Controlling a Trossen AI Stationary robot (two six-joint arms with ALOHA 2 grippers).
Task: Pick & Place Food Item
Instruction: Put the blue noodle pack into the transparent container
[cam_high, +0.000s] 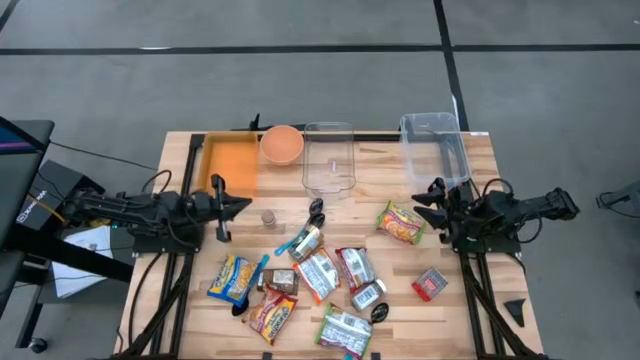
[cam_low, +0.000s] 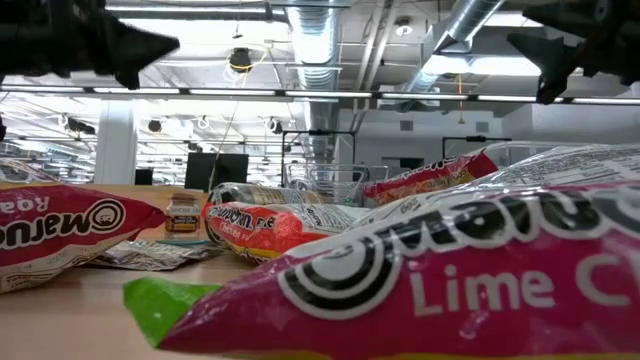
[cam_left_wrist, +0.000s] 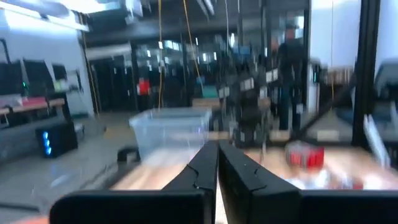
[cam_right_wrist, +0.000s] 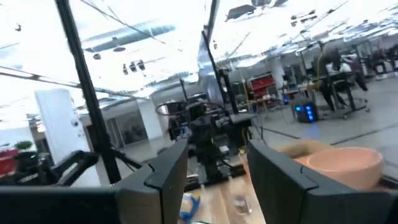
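Note:
Several food packets lie flat across the middle of the wooden table, among them a yellow-and-red packet, a yellow one and a white one. A small jar stands upright among them. My left gripper hovers above the table's left side, shut and holding nothing; its fingers meet in the left wrist view. My right gripper hovers above the right side, open and empty, just beside the yellow-and-red packet. Both point slightly upward toward the table's middle.
Along the far edge stand an orange tray, an orange bowl, a clear tub and a taller clear bin. A small red packet lies near the right front. Dark utensils lie among the packets.

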